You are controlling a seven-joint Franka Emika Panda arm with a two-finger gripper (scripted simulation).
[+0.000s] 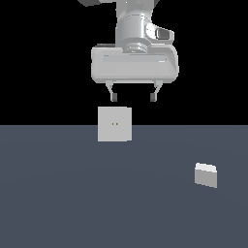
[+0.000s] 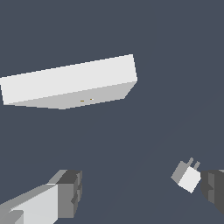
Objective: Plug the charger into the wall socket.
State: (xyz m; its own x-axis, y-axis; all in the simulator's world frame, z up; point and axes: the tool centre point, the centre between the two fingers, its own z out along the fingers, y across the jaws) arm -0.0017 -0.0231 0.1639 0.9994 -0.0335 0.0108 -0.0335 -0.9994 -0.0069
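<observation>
Wall socket (image 2: 70,83): white block seen from above, two tiny yellowish dots on its shaded face.
Charger (image 2: 187,176): small light-grey block with two short prongs, lying on the dark floor (image 2: 166,52), well apart from the socket.
Gripper (image 2: 140,192): both fingertips visible, spread wide, nothing between them; still high above the charger and well away from it.

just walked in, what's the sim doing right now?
The gripper hangs open and empty above the floor, holding nothing. The charger lies on the floor toward the exterior view's right, untouched, prongs visible in the wrist view. The wall socket stands upright well apart from it, two holes facing the exterior camera. Nothing plugged in yet.
</observation>
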